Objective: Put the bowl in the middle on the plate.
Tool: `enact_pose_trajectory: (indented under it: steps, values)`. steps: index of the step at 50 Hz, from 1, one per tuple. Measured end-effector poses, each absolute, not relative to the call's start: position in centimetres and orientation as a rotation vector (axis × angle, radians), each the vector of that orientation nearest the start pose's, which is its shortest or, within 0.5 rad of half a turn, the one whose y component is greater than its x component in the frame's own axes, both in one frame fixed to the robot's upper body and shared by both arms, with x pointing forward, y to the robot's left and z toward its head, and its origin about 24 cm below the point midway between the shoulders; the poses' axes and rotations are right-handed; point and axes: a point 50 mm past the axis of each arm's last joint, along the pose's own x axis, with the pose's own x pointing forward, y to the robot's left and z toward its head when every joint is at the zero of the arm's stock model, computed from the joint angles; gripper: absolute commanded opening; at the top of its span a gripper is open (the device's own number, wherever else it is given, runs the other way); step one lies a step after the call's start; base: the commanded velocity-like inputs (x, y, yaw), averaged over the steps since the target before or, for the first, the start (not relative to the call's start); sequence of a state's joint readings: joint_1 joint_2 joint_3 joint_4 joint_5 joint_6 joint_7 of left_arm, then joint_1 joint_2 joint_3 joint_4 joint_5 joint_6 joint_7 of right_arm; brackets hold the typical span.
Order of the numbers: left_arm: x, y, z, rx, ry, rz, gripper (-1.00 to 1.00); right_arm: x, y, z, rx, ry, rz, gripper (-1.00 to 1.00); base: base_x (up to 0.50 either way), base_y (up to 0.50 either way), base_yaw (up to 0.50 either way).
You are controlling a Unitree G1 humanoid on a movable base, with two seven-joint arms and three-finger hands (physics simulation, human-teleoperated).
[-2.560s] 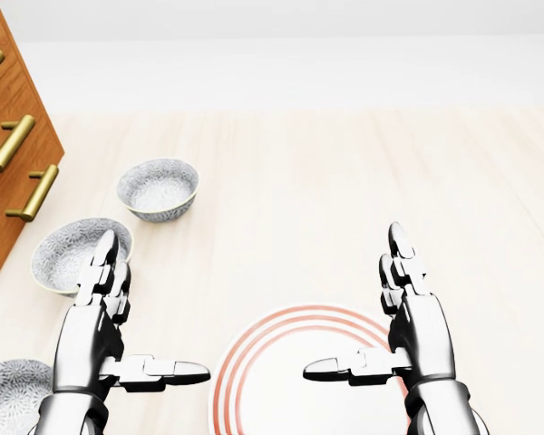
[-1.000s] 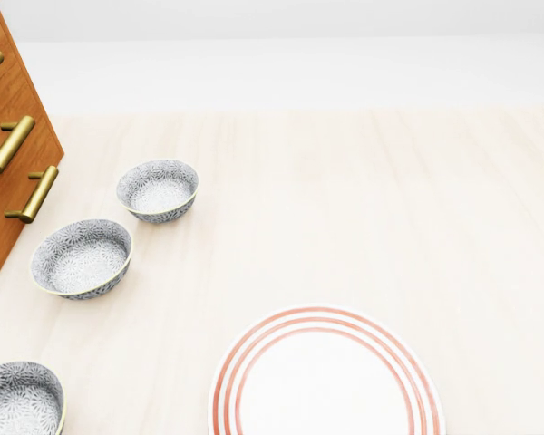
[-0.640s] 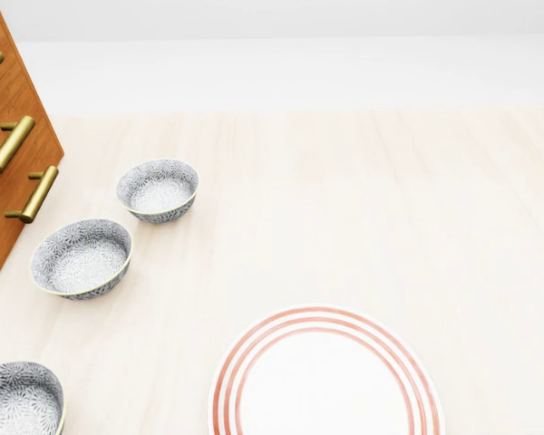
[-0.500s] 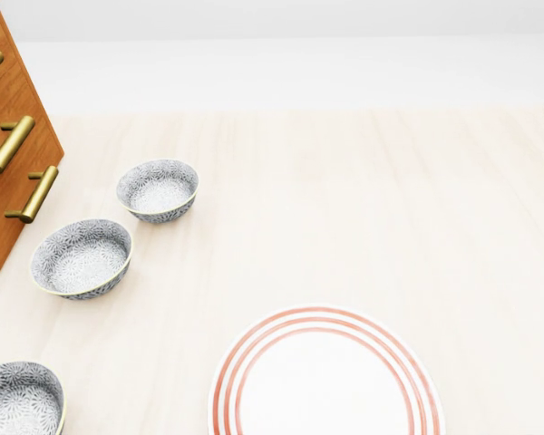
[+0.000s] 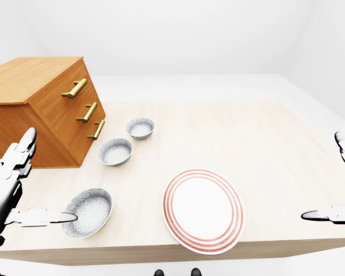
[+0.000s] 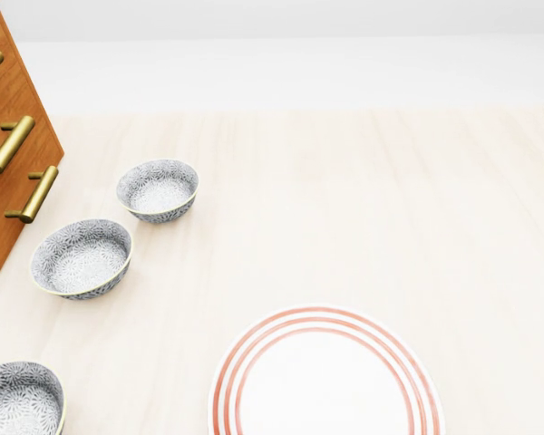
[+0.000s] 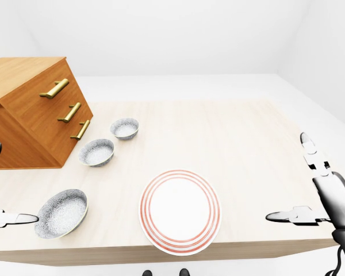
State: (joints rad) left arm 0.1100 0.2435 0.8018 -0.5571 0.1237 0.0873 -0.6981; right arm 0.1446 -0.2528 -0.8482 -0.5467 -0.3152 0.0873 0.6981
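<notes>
In the left-eye view the left hand [image 5: 14, 190] hangs at the left edge with its fingers spread and thumb stretched sideways, holding nothing. Three patterned bowls run in a line beside the wooden drawer chest [image 5: 43, 109]. The middle bowl [image 5: 115, 152] (the one the task names) sits on the table [image 5: 264, 149] between the far bowl [image 5: 140, 127] and the near bowl [image 5: 87, 213], well apart from the red-ringed plate [image 5: 203, 210].

The head view shows no hands at all, only the bowls at the left and the plate, bare, at the bottom edge.

In the right-eye view the right hand [image 7: 319, 192] stands off the table's right side, likewise spread and empty.

Judged from this, nothing is done yet: the reach, grasp, carry and placement all remain.
</notes>
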Motion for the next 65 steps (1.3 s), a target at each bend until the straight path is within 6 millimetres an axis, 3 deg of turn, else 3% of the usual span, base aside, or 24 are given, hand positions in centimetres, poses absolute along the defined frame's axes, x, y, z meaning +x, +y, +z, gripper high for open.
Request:
enact_pose_trajectory:
  steps: [6,15,28,40,65]
  values:
    - [16.3,30.2,17.0,0.658,-0.170,0.100,1.00,15.1,-31.8,16.1,-0.800,0.006,-0.214,1.00,0.00,0.00,0.00]
    - [21.8,26.8,17.0,0.827,-0.154,-0.010,1.00,15.0,-31.7,15.4,-0.798,0.043,-0.212,1.00,0.00,0.00,0.00]
    - [25.4,23.2,17.7,1.007,-0.197,-0.087,1.00,14.9,-31.6,15.0,-0.798,0.063,-0.213,1.00,0.00,0.00,0.00]
    - [26.5,21.4,18.4,1.070,-0.224,-0.121,1.00,15.0,-31.6,14.9,-0.798,0.069,-0.211,1.00,0.00,0.00,0.00]
    - [27.4,20.7,18.1,1.146,-0.216,-0.148,1.00,14.9,-31.6,14.8,-0.795,0.073,-0.212,1.00,0.00,0.00,0.00]
